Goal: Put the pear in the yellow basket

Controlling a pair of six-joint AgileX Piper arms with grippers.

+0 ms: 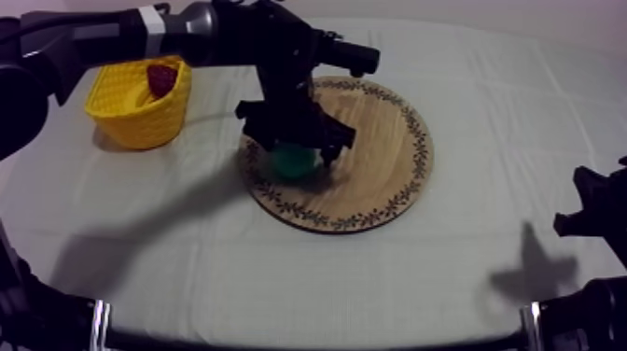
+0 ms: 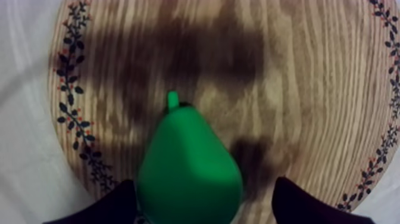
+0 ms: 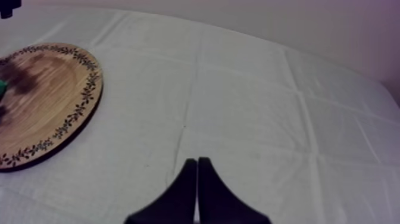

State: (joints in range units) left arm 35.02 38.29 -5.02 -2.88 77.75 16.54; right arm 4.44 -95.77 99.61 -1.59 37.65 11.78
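My left gripper (image 1: 299,147) hangs low over the round wooden board (image 1: 373,177), on the half of the board that faces the yellow basket (image 1: 140,117). The green pear (image 2: 187,173) lies on the board with its stem pointing toward the board's middle. It sits between the gripper's two black fingers (image 2: 113,208). The fingers are spread apart on either side of the fruit. One looks to be at the pear's side, while bare wood shows between the pear and the other, so they are not clamped on it. The arm's shadow falls dark across the wood grain beyond the pear.

The basket stands on the worktop (image 1: 485,271), well apart from the board on the left arm's side. A small red fruit (image 1: 161,79) rests inside it, against the wall nearer the board.

My right gripper (image 3: 197,162) is over bare cloth, well away from the board on the side opposite the basket. Its fingers are pressed together into a narrow wedge with nothing between them.
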